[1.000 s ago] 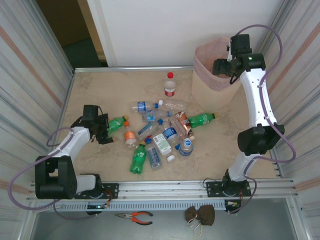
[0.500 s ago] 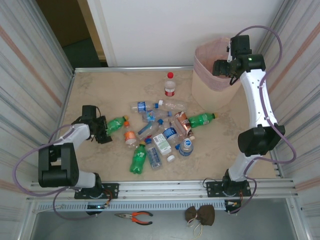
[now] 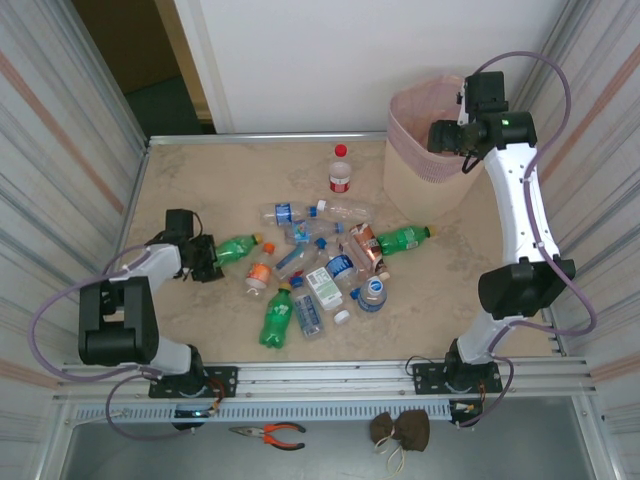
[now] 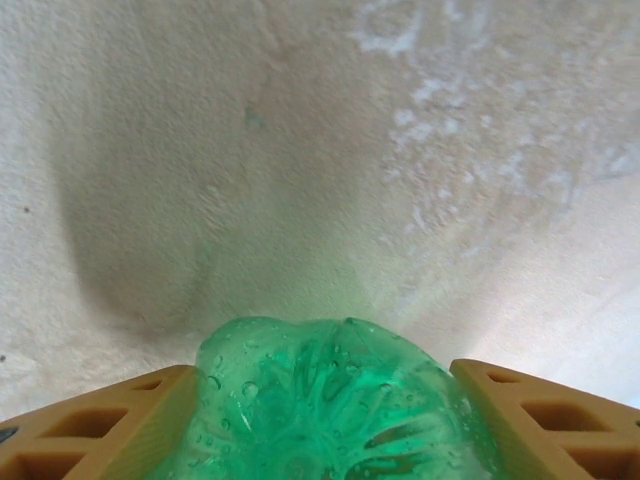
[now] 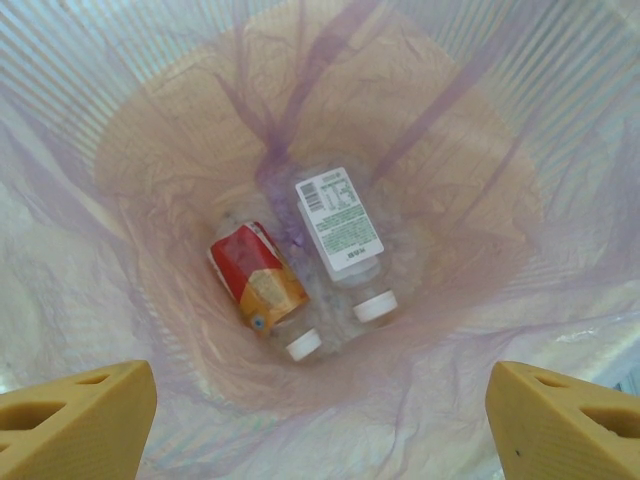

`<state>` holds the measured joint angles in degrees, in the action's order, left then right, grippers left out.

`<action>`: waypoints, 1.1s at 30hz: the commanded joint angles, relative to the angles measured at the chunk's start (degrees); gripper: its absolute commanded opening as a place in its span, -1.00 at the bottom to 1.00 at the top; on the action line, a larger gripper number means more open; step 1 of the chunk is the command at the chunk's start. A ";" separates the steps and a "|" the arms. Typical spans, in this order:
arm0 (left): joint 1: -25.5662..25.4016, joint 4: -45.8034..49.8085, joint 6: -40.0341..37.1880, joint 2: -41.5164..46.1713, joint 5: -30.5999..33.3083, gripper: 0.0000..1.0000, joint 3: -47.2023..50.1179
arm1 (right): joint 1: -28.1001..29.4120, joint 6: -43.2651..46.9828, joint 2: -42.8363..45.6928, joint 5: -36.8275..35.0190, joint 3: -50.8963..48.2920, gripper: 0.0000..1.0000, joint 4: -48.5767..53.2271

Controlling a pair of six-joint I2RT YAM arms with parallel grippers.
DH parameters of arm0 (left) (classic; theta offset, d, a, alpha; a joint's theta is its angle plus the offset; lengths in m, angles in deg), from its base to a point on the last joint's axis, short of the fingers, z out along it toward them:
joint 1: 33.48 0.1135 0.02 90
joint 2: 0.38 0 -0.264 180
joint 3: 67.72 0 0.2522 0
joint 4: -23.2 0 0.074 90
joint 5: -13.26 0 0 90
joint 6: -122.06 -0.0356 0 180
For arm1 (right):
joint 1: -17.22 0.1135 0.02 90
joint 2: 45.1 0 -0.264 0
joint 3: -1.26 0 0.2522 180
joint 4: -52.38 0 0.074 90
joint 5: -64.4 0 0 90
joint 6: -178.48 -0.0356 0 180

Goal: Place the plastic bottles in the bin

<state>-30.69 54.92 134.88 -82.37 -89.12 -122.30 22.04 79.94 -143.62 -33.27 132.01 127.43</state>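
Several plastic bottles [image 3: 325,268] lie scattered mid-table, and one with a red cap [image 3: 341,168] stands upright behind them. My left gripper [image 3: 205,258] is low at the table's left, shut on the base of a green bottle [image 3: 235,247]. In the left wrist view that green bottle [image 4: 330,385] fills the gap between both orange fingers [image 4: 90,430]. My right gripper [image 3: 445,137] hangs open over the bin [image 3: 420,175] at the back right. Looking down into the bin's pink liner [image 5: 150,110], I see a red-labelled bottle [image 5: 258,275] and a white-labelled bottle [image 5: 340,225] at the bottom, below the right gripper [image 5: 320,425].
Other green bottles lie at the pile's right [image 3: 403,238] and front [image 3: 277,317]. Corrugated walls close in both sides of the table. Pliers [image 3: 270,433] and a brown pouch [image 3: 400,430] rest below the front rail.
My left gripper's fingers have closed in on the green bottle, which has shifted slightly with its orange cap. The right gripper has drifted a little to the right over the bin.
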 commanded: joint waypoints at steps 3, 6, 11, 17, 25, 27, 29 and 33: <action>1.17 2.17 -5.91 6.02 2.49 0.12 -2.64 | 0.61 -0.18 3.68 0.63 -0.47 0.67 -0.27; 1.46 1.50 -12.15 9.26 3.21 0.11 -3.58 | 1.11 -0.08 4.96 2.83 -1.25 0.67 -0.78; 1.52 -0.83 -28.42 13.86 1.81 0.11 -6.67 | 1.71 -0.04 8.61 10.42 -5.38 0.67 -3.91; 1.54 -10.12 -45.33 20.80 -4.26 0.09 -6.23 | 3.00 0.22 14.09 21.23 -13.41 0.68 -10.17; 1.50 -22.70 -62.96 25.17 -25.42 0.11 -8.16 | 8.06 1.44 20.44 37.28 -21.17 0.71 -19.13; 1.50 -25.73 -65.14 25.63 -29.89 0.10 -8.94 | 10.30 2.19 21.25 40.74 -22.29 0.73 -20.64; 0.90 -28.56 -67.32 26.02 -34.57 0.10 -9.91 | 12.58 2.79 21.92 43.54 -22.99 0.74 -21.68; -3.57 -28.96 -77.43 27.99 -42.38 0.10 -13.61 | 17.27 4.06 22.41 48.50 -23.48 0.77 -22.71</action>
<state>-31.76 30.31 68.22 -57.39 -121.29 -132.33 37.05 81.69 -122.92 8.18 108.84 107.50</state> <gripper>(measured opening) 0.626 0.884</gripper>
